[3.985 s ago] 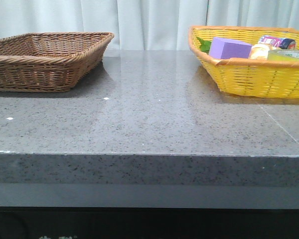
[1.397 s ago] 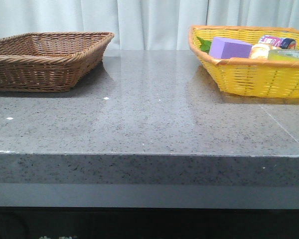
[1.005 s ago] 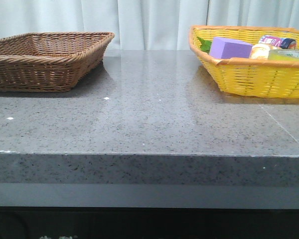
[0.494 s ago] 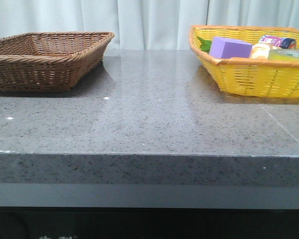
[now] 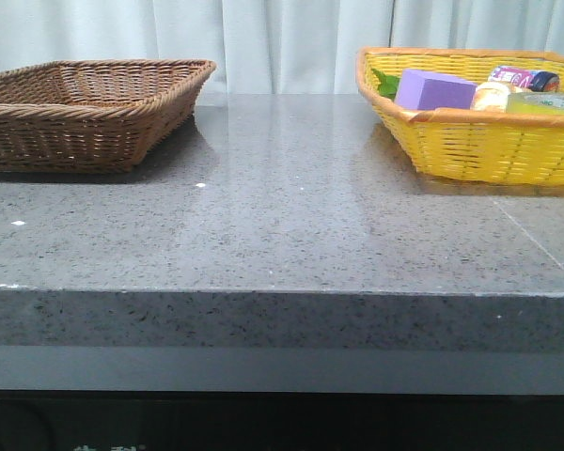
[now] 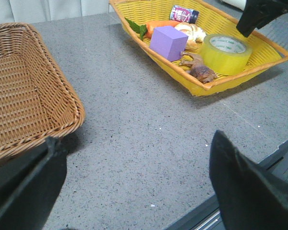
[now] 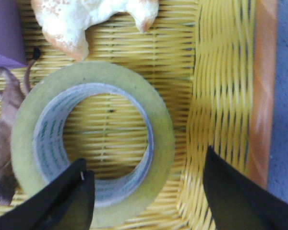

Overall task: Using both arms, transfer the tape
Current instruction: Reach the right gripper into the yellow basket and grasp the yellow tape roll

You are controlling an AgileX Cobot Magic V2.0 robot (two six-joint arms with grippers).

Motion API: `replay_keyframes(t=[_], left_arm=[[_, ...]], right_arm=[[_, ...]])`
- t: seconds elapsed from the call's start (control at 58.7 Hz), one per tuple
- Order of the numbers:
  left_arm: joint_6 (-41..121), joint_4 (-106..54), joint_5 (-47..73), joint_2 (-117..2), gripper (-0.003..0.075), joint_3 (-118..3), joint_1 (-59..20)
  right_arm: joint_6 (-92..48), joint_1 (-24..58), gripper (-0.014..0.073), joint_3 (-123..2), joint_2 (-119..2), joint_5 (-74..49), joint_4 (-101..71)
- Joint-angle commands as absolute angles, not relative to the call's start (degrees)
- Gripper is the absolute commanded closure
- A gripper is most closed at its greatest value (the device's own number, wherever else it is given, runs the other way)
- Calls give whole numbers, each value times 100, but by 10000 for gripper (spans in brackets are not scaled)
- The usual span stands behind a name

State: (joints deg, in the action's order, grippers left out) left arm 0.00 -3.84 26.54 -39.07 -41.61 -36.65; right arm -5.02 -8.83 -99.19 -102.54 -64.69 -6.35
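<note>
- Black wedge fingers of the right gripper (image 7: 146, 191) are spread wide above the tape (image 7: 92, 142), one over the roll's near rim, the other over the basket wall; nothing is pinched.
- Left gripper (image 6: 139, 187) is also spread, hovering over bare grey speckled stone table (image 6: 149, 129), well apart from the roll.
- Front view matches the earlier frames: both baskets and their contents sit unchanged, and no arm shows in it.
- Tape lies flat in the yellow woven basket (image 6: 259, 45), hollow core axis vertical, opening facing up; translucent yellow, squat cylinder, printed inner liner.
- Around it: a purple block (image 6: 169, 42), a pale bread-like piece (image 7: 86, 19) and a brown figure (image 6: 198, 68) just beside the roll.
- Brown wicker basket (image 6: 24, 96) stands well apart on the left side.
</note>
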Motion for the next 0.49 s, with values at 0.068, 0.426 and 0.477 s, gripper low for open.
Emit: replay_keyframes(t=[0.068,0.426,0.477], left_arm=[[-38,-397,2187,-3933,122,-4345,-3709],[-38,-397,2187,-3933,122,-4345,-3709],[-38,-397,2197,-3933,122,-4345,-3709]], right_arm=[[-670,-920,95,-10417,-10384,-6383,-659],[-815,-920,106,-10507,-10927,-6138,-708],[-858,-920,135,-10507,-10974,-6124,-781]])
